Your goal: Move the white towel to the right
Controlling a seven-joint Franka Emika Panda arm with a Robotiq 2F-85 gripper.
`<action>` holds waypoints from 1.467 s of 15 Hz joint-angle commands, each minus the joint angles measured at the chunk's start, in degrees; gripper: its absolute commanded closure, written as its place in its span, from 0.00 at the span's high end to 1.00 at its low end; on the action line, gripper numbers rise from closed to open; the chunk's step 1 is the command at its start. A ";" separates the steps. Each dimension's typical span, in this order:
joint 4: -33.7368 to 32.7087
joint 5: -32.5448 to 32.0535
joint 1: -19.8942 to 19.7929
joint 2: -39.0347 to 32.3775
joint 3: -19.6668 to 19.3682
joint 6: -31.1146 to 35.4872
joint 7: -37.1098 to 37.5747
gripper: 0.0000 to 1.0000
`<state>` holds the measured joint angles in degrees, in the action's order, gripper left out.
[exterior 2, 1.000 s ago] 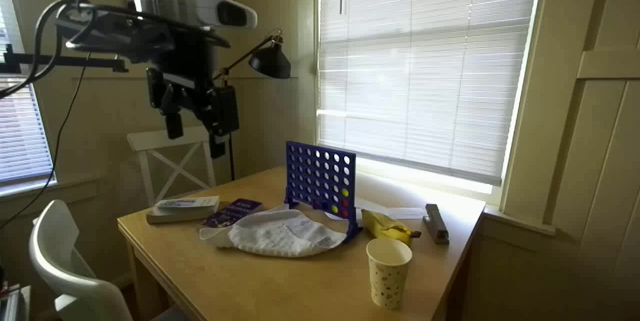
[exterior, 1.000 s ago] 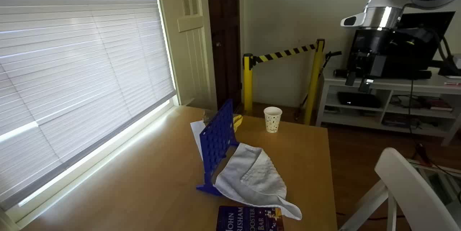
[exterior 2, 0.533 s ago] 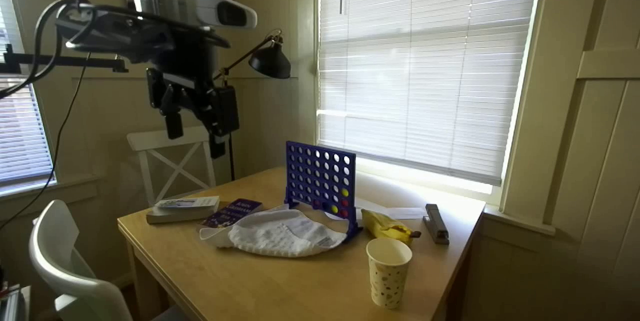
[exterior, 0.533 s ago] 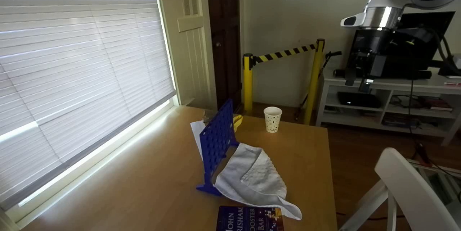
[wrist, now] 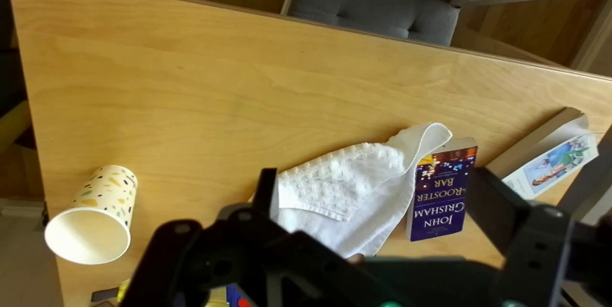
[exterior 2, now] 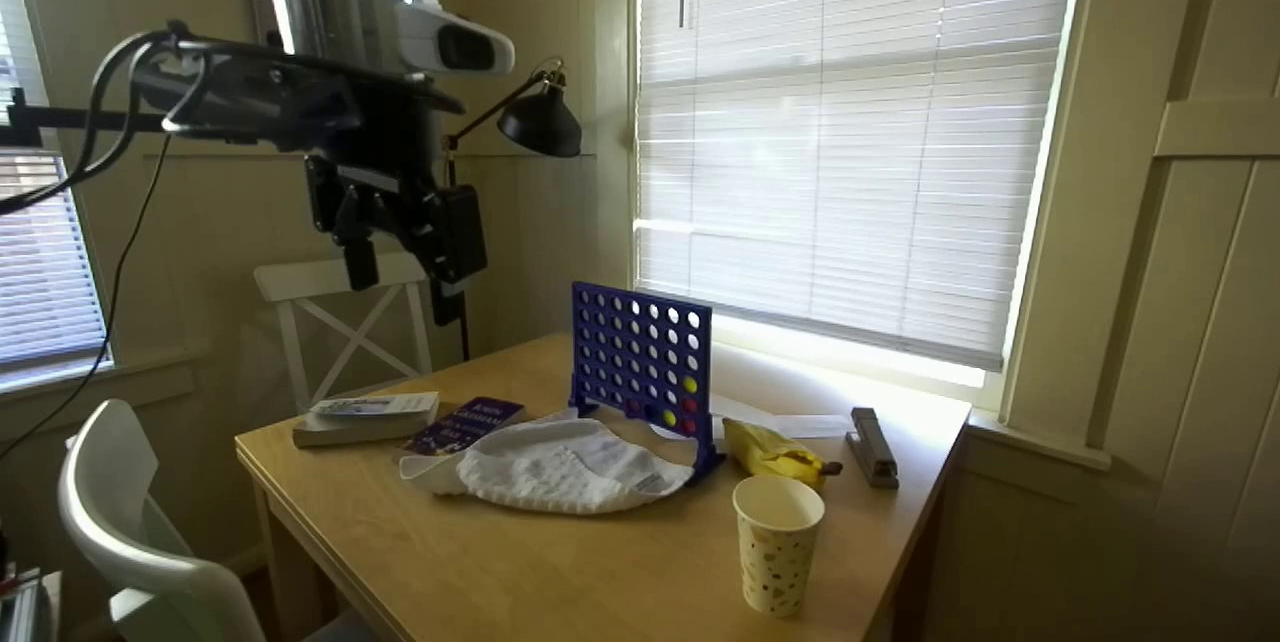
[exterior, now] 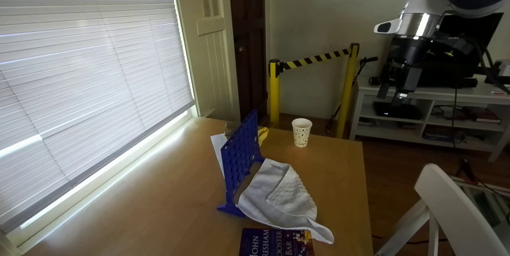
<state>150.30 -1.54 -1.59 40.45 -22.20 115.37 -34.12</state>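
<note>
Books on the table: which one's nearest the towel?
The purple John Grisham book: the towel overlaps its corner in the wrist view; the other book lies farther off.

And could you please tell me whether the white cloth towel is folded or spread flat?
Partly folded: in the wrist view, the white cloth towel has a textured flap lying over its smoother part.

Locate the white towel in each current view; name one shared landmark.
In an exterior view: towel lower half, right of center; purple book below it.
In an exterior view: towel lower half, left of center; purple book to its upper left.
In the wrist view: towel near center, partly hidden; purple book to its right.
Shared landmark: purple book.
</note>
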 commanded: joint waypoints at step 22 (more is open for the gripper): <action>4.99 20.80 27.28 -52.58 4.21 75.88 -0.34 1.00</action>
<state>158.45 18.93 25.24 -3.68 -16.96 187.73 -33.95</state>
